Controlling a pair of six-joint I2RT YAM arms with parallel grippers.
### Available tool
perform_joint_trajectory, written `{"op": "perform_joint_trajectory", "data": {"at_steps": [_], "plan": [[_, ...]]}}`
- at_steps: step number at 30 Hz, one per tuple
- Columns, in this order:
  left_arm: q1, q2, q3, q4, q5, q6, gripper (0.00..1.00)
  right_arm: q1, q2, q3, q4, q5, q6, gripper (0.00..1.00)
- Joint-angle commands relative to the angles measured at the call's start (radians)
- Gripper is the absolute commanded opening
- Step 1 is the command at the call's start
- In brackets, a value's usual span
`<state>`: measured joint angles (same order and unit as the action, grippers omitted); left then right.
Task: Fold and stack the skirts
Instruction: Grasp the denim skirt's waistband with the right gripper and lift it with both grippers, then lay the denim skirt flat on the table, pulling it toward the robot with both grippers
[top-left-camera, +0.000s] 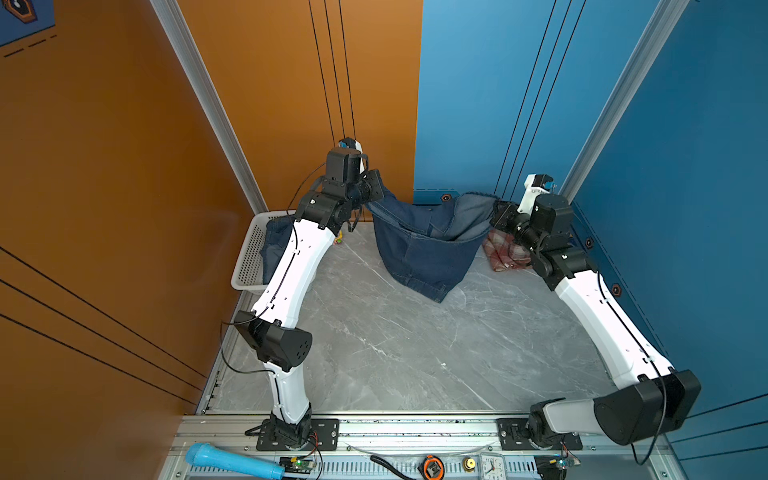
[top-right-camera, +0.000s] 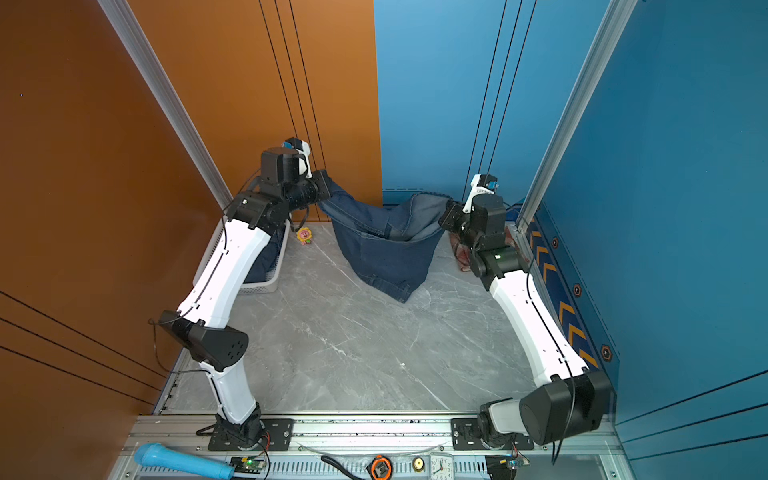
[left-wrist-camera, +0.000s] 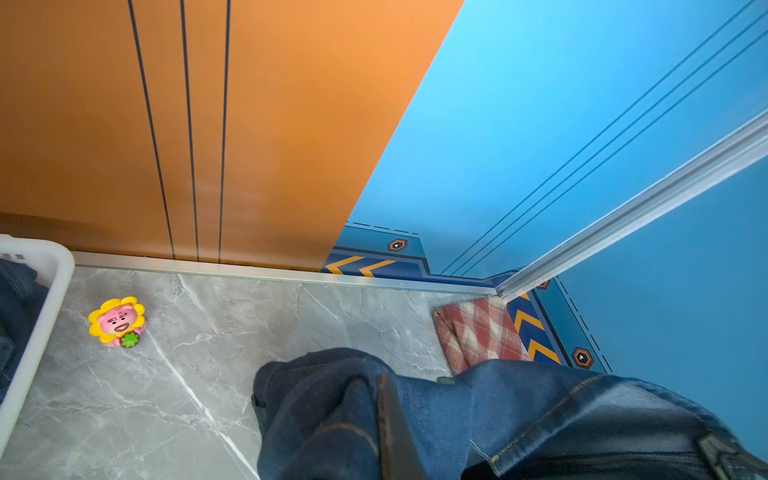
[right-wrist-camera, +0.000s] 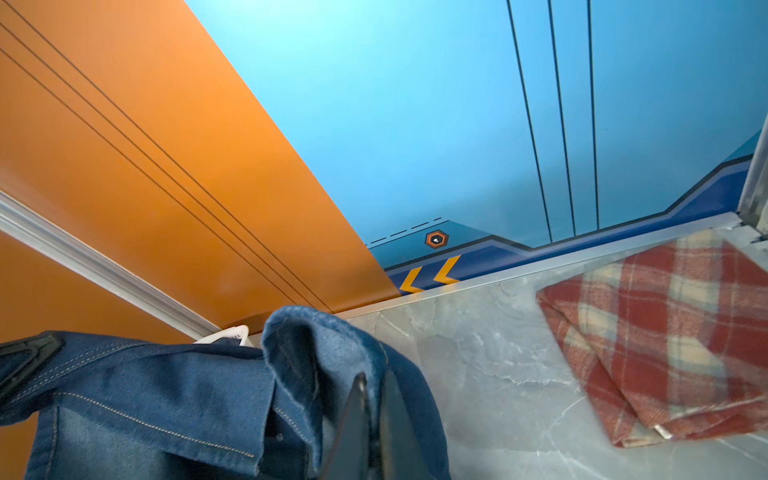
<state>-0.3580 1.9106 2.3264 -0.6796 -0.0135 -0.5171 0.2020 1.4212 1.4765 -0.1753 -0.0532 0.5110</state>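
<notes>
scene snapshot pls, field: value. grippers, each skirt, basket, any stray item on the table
left gripper: shut on denim skirt, one upper end
right gripper: shut on denim skirt, opposite end
denim skirt: sags between both grippers, lower corner seems to reach table
plaid skirt: folded, on table, far right corner
basket: white, far left, holds second denim skirt
stray: flower toy on table beside basket
</notes>
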Motion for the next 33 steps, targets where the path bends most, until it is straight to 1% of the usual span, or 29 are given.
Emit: {"op": "perform_joint_trajectory", "data": {"at_steps": [1,5,7,10,12,14,16,17,18,19,20,21,22,23,24,25,26,28,30,33], "plan": [[0.039,0.068,0.112,0.010,0.055,-0.046,0.00,-0.043,0.094,0.144,-0.027,-0.029,-0.063,0.00],[0.051,0.137,0.248,-0.008,0.079,-0.062,0.00,-0.087,0.201,0.328,-0.031,-0.084,-0.076,0.00],[0.053,0.147,0.297,-0.007,0.075,-0.063,0.00,-0.097,0.231,0.415,-0.047,-0.086,-0.093,0.00],[0.060,0.150,0.342,-0.006,0.088,-0.069,0.00,-0.112,0.252,0.496,-0.065,-0.113,-0.111,0.00],[0.061,0.132,0.323,-0.005,0.096,-0.071,0.00,-0.112,0.240,0.499,-0.067,-0.127,-0.128,0.00],[0.050,0.086,0.242,-0.006,0.090,-0.075,0.00,-0.110,0.205,0.451,-0.065,-0.155,-0.142,0.00],[0.023,0.002,0.076,0.007,0.065,-0.070,0.00,-0.092,0.128,0.315,-0.049,-0.169,-0.171,0.00],[0.009,-0.046,-0.031,0.028,0.052,-0.070,0.00,-0.082,0.082,0.223,-0.042,-0.176,-0.186,0.00],[-0.006,-0.120,-0.182,0.062,0.023,-0.081,0.00,-0.069,0.031,0.121,-0.039,-0.186,-0.206,0.00],[-0.015,-0.189,-0.340,0.118,0.002,-0.097,0.00,-0.055,-0.023,0.052,-0.046,-0.194,-0.224,0.00],[-0.021,-0.281,-0.540,0.195,-0.017,-0.133,0.00,-0.035,-0.084,-0.079,-0.059,-0.188,-0.241,0.02],[-0.028,-0.366,-0.724,0.268,-0.032,-0.178,0.06,-0.012,-0.158,-0.182,-0.059,-0.173,-0.253,0.17],[-0.034,-0.437,-0.880,0.321,-0.043,-0.215,0.22,0.011,-0.221,-0.288,-0.056,-0.159,-0.255,0.38],[-0.039,-0.501,-1.015,0.344,-0.047,-0.250,0.48,0.032,-0.281,-0.383,-0.063,-0.144,-0.252,0.66],[-0.046,-0.551,-1.125,0.337,-0.056,-0.276,0.69,0.048,-0.328,-0.450,-0.095,-0.120,-0.247,0.78],[-0.058,-0.593,-1.197,0.322,-0.069,-0.286,0.79,0.059,-0.365,-0.491,-0.127,-0.098,-0.233,0.84],[-0.068,-0.632,-1.258,0.294,-0.098,-0.295,0.85,0.066,-0.396,-0.527,-0.157,-0.092,-0.211,0.86],[-0.071,-0.685,-1.352,0.256,-0.131,-0.311,0.90,0.069,-0.432,-0.572,-0.173,-0.113,-0.155,0.88],[-0.066,-0.704,-1.381,0.233,-0.147,-0.315,0.90,0.077,-0.429,-0.584,-0.185,-0.112,-0.107,0.85],[-0.063,-0.665,-1.327,0.162,-0.185,-0.291,0.90,0.120,-0.366,-0.568,-0.215,-0.090,-0.095,0.82]]}}
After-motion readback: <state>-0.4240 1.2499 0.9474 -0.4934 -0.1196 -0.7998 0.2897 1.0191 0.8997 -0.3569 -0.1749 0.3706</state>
